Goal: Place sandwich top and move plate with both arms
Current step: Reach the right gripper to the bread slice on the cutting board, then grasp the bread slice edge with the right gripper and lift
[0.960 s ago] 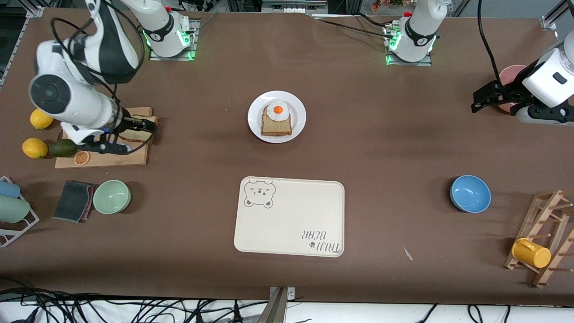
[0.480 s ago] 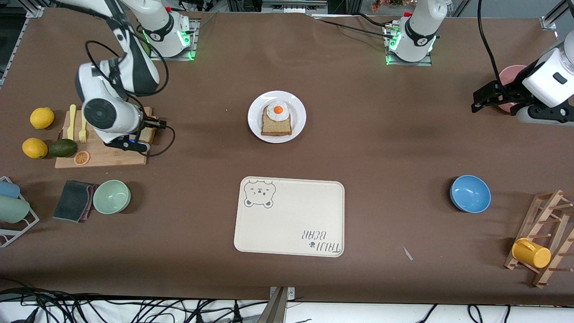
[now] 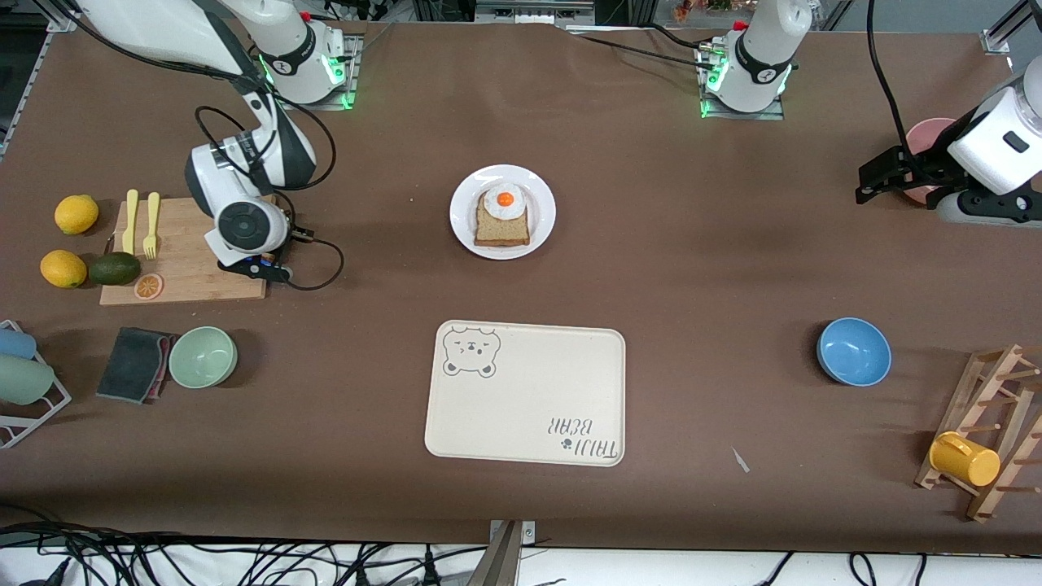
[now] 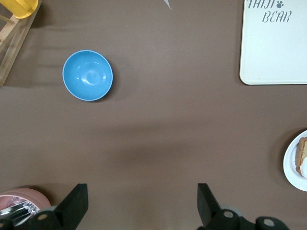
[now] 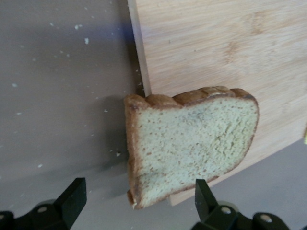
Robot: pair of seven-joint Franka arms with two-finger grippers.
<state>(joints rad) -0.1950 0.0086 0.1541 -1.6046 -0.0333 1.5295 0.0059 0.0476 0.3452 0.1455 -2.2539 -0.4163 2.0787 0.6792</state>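
My right claw (image 5: 139, 203) hangs low over the top (image 5: 192, 143), fingers wide apart and touching nothing. The top lies flat on the board (image 3: 187, 260), with one side poking off the board's edge. Take twelve o'clock as pointing at my bases. Then the board is at about nine o'clock from the plate (image 3: 544, 203), well apart from it. The plate sits mid-table and holds the egg bread (image 3: 502, 228).

To do this step well, I think I should go straight down. One finger should go on each side of the top. I would use the part that pokes off the edge, so a finger can get under it. Squeeze softly, because bread squashes. Lift it level, carry it over the egg, and line up the crusts before letting go.

My left claw (image 4: 141, 206) is wide open too. It waits over bare table by the pink bowl (image 3: 928, 134), at about three o'clock from the plate.

I count:
- two arms
- two breads
- one egg
- one plate
- one tray (image 3: 525, 391), at six o'clock from the plate
- one board
- two lemons (image 3: 76, 214)
- three bowls
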